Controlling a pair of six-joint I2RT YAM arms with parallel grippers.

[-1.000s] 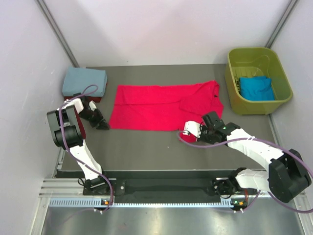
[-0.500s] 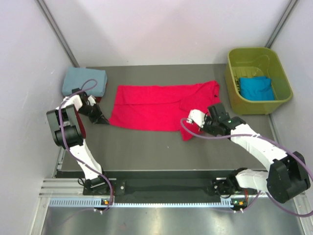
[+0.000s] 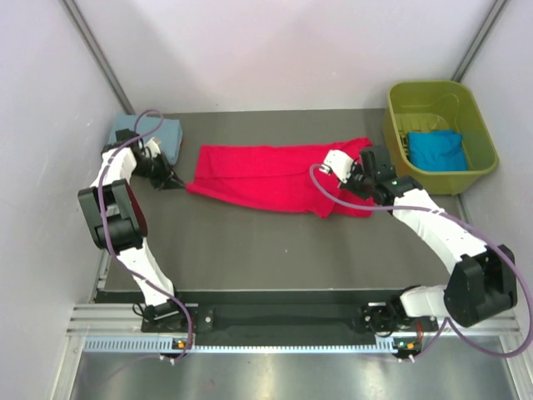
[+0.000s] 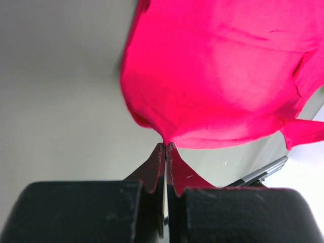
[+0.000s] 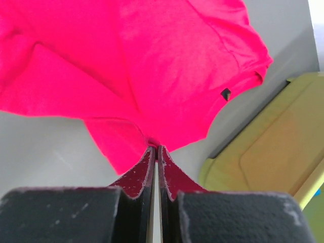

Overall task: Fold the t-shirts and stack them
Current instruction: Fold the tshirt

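Note:
The bright red t-shirt (image 3: 266, 175) lies spread across the middle of the table, its near edge lifted and bunched. My left gripper (image 3: 172, 181) is shut on its left corner; in the left wrist view the cloth (image 4: 217, 76) hangs from the closed tips (image 4: 166, 147). My right gripper (image 3: 360, 177) is shut on the shirt's right side; the right wrist view shows red cloth (image 5: 167, 61) pinched at the tips (image 5: 156, 148). A folded blue-grey t-shirt (image 3: 158, 133) sits at the back left, partly behind the left arm. A bright blue t-shirt (image 3: 437, 150) lies in the tub.
The olive-green tub (image 3: 400, 171) stands at the back right, close to my right wrist, and shows at the right of the right wrist view (image 5: 263, 167). White walls close in the table on three sides.
The left gripper has shut on the shirt's left corner. Both grippers have moved toward the back of the table, carrying the shirt's near edge with them.

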